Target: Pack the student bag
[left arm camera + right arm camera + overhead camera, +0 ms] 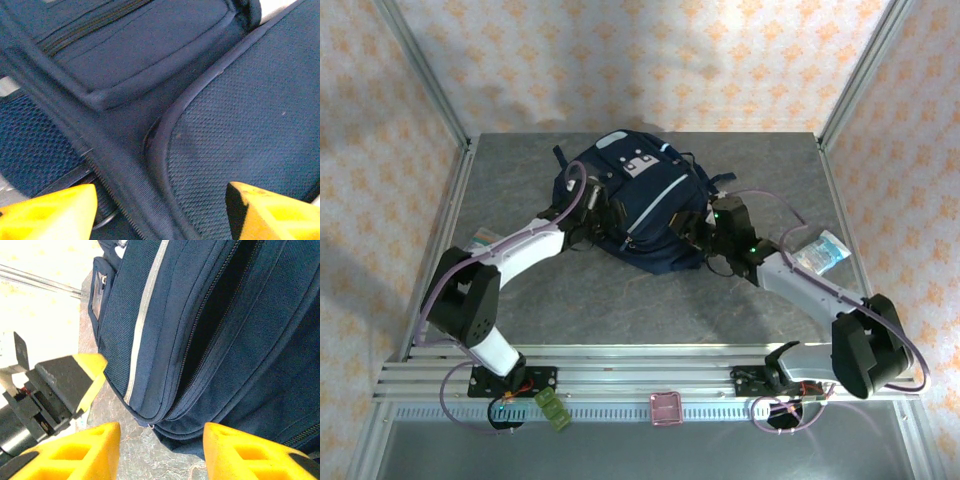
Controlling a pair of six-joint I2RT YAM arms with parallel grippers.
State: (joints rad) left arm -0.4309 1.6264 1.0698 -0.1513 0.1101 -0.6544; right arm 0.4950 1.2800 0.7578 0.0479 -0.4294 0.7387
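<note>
L arm (510, 245): elbow up near-left; forearm reaches fwd-right | L gripper (160, 192): jaws wide apart; gripping nothing | R arm (800, 280): elbow near-right; forearm reaches fwd-left, wrist low | R gripper (161, 432): jaws parted; gripping nothing; pts fwd-left

My left arm (510, 245) and my right arm (800, 285) have pale grey-white shells and black rounded joints (865, 345). A thin lilac cable (582, 182) runs in loops along each. Small green lights (720, 213) glow on the right wrist. My left gripper (160, 215) and right gripper (160, 452) have blocky bright yellow fingers (50, 212) with a black inner pad (65, 372). The bases (510, 380) are black.
</note>
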